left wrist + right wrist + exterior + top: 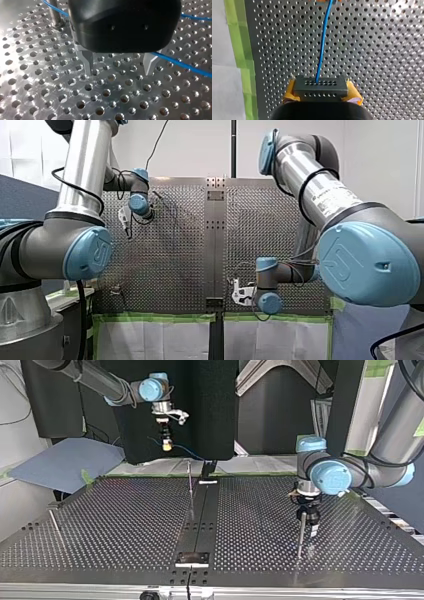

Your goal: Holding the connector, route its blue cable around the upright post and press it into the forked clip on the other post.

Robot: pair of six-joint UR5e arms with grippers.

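Beside the green-taped table edge (252, 62), right pincer (320, 87) grips connector (320, 90), blue cable (322, 50) ahead, left pincer (118, 67) open

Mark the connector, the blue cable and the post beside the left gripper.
connector (320, 86): right wrist view, on its black face with the rows of holes.
blue cable (323, 43): right wrist view, midway along the run ahead of the connector.
post (53, 10): left wrist view, on its shaft just above the base.

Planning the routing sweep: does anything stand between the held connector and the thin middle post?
Nothing visible does. My right hand holds the connector raised above the table; only open air and bare perforated surface lie between it and the post.
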